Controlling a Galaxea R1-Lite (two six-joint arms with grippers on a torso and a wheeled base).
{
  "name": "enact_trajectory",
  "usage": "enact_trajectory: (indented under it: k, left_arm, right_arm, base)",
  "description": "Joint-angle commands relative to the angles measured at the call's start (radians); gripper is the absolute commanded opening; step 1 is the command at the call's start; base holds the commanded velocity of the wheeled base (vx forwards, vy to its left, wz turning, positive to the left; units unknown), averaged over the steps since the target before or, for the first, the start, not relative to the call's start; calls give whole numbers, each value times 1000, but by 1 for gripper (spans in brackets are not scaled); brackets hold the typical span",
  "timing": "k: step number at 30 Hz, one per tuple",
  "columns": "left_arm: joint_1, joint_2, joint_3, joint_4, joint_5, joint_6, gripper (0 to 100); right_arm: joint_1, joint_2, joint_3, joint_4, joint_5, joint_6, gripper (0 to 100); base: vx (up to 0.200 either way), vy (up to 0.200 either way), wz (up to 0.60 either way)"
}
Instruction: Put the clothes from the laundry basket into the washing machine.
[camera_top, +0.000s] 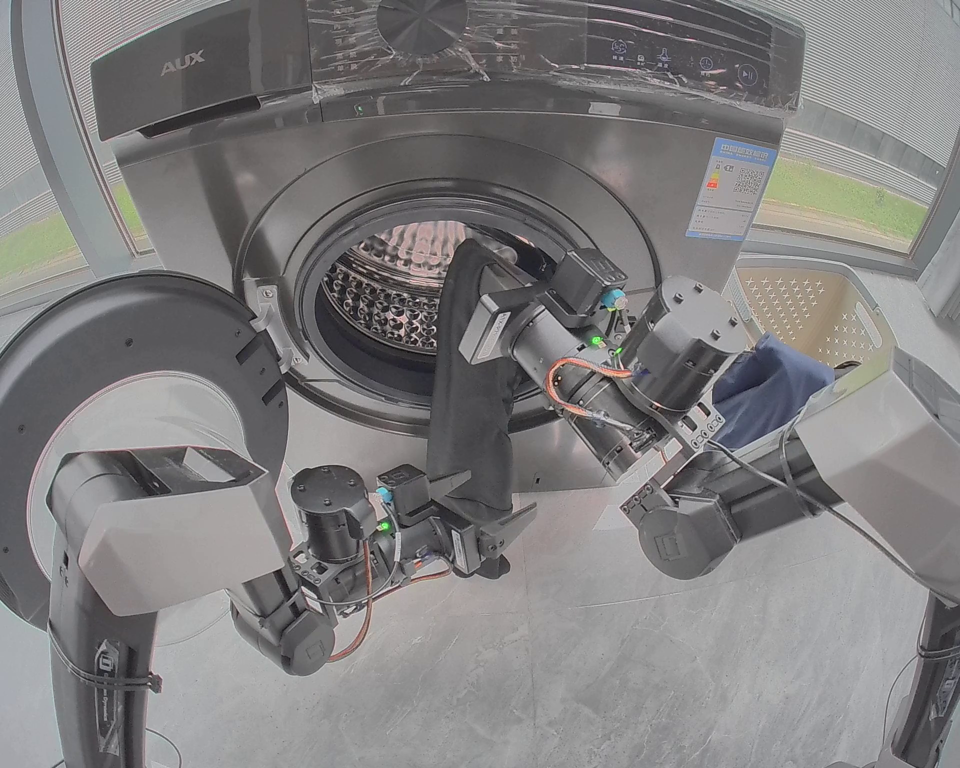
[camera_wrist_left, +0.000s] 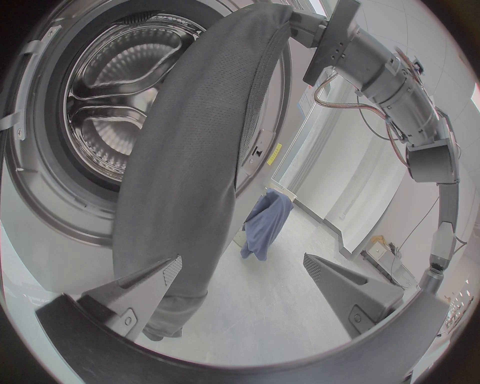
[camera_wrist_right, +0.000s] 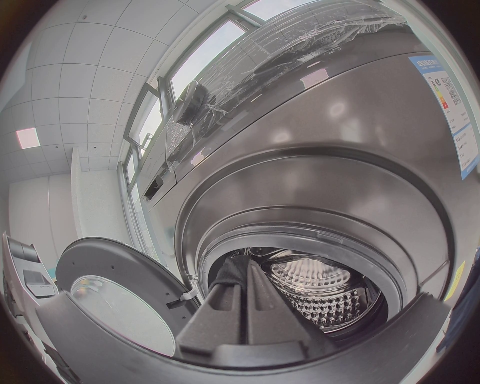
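The dark garment (camera_top: 470, 400) hangs down over the washing machine's (camera_top: 600, 170) door rim, pinched at its top by your right gripper (camera_wrist_right: 246, 280), so with the left gripper (camera_top: 505, 543) spread wide beneath, you probably must lift the tail inside before releasing.

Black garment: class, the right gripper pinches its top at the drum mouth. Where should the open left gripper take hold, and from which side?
Probably the lower tail of the black garment, coming from the door side. It hangs limp from the right gripper, its tail outside the drum, beside the left gripper.
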Motion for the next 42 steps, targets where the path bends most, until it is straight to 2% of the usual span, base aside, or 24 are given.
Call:
enact_trajectory:
  k: [1,5,7,9,12,16,24,25,31,37,42]
  left_arm:
    - [-4,80,-105,1,42,-4,100]
    - [4,135,-208,3,177,18,100]
    - [10,147,-231,6,205,33,100]
    - [13,152,-239,13,214,59,100]
    - [13,161,-243,19,231,81,100]
    - [15,161,-251,30,261,82,100]
    - [42,163,-274,44,275,82,100]
    - [42,163,-277,46,275,82,0]
    - [42,163,-308,53,284,81,0]
    - [42,149,-274,36,292,82,0]
    - [41,-17,-47,-5,258,85,0]
  right_arm:
    - [0,2,3,-4,-1,3,0]
    - [2,0,5,-4,-1,3,0]
    - [2,2,5,-4,-1,3,0]
    - [2,2,8,-4,-1,5,0]
    - [5,0,9,-6,-1,5,0]
    - [8,0,9,-6,-1,5,0]
    - [10,0,15,-7,-7,8,0]
    - [10,0,17,-7,-7,8,0]
    - [10,2,20,-14,-7,8,0]
    - [-1,0,35,-17,-7,8,0]
    - [-17,-9,51,-20,-7,9,0]
  base:
    - [0,0,0]
    - [0,0,0]
    - [0,0,0]
    - [0,0,0]
    - [0,0,0]
    - [0,0,0]
    - [0,0,0]
    - [0,0,0]
    - [0,0,0]
    - [0,0,0]
    - [0,0,0]
